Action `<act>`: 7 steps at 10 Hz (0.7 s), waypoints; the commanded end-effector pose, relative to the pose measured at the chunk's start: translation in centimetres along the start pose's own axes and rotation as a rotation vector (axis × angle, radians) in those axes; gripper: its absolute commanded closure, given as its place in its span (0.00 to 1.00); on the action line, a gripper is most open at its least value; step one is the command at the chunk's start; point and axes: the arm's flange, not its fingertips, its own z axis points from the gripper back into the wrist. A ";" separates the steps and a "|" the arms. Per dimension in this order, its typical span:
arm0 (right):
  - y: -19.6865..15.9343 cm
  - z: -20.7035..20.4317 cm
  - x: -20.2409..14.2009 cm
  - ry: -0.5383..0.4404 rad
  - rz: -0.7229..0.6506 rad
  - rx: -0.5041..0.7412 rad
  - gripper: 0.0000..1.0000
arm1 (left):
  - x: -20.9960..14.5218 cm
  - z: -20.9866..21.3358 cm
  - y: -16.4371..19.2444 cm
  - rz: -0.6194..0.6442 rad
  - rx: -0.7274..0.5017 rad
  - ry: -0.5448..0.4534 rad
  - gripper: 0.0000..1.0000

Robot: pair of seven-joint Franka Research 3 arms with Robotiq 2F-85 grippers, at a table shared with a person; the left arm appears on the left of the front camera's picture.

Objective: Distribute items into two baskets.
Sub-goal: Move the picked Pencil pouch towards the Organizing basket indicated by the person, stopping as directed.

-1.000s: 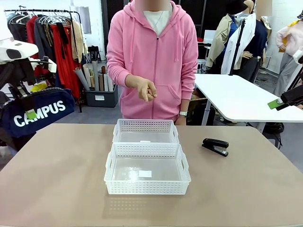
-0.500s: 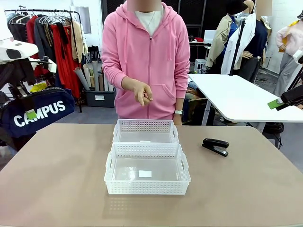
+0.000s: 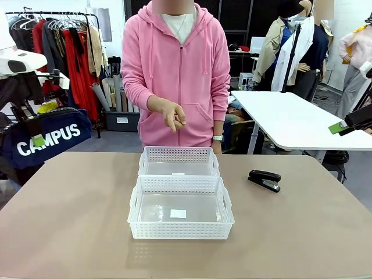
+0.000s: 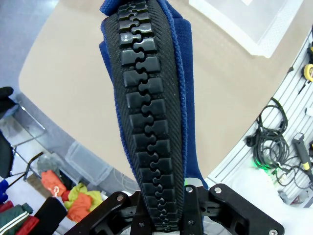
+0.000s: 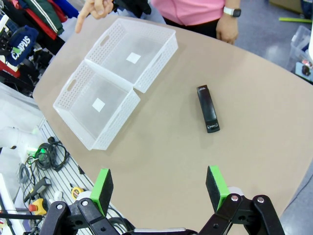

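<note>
My left gripper [image 3: 36, 138] is shut on the navy pouch [image 3: 49, 138] with white "CAMPUS" lettering and holds it in the air off the table's left edge. In the left wrist view the pouch's black zipper [image 4: 146, 98] runs up from between the fingers. The two white baskets stand end to end at the table's middle, the far basket [image 3: 179, 154] towards the person and the near basket [image 3: 180, 230] towards me. A black stapler [image 3: 264, 179] lies on the table to their right. My right gripper [image 5: 159, 188] hangs open high up, well to the right of the stapler [image 5: 207, 108], holding nothing.
A person in a pink hoodie stands at the far side, one hand [image 3: 174, 116] pointing down above the far basket. A white table [image 3: 290, 122] stands behind on the right and a clothes rack [image 3: 58, 46] on the left. Bare tabletop [image 3: 75, 209] lies either side of the baskets.
The person has shifted a little to the left, the pointing hand moving with them. Both arms, the pouch, the stapler and the baskets have stayed put.
</note>
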 end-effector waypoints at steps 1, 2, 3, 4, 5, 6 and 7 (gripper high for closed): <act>0.0 0.0 0.1 -0.014 0.004 0.012 0.00 | 0.1 0.1 -0.2 -0.020 -0.008 -0.009 1.00; 0.0 0.0 0.1 -0.014 0.004 0.012 0.00 | 0.1 0.1 -0.5 -0.051 -0.030 -0.012 1.00; 0.0 0.0 0.1 -0.014 0.004 0.012 0.00 | 0.2 0.0 -1.1 -0.074 -0.042 -0.008 1.00; 0.0 0.0 0.1 -0.014 0.004 0.012 0.00 | 0.3 -0.2 -2.1 -0.128 -0.046 -0.017 1.00; 0.0 0.0 0.1 -0.014 0.004 0.012 0.00 | 0.6 -0.2 -3.1 -0.174 -0.052 -0.030 1.00; 0.0 0.0 0.1 -0.014 0.004 0.012 0.00 | 1.0 -0.5 -3.9 -0.213 -0.053 -0.031 1.00; 0.0 0.0 0.1 -0.014 0.004 0.012 0.00 | 1.6 -1.1 -4.8 -0.249 -0.061 -0.026 1.00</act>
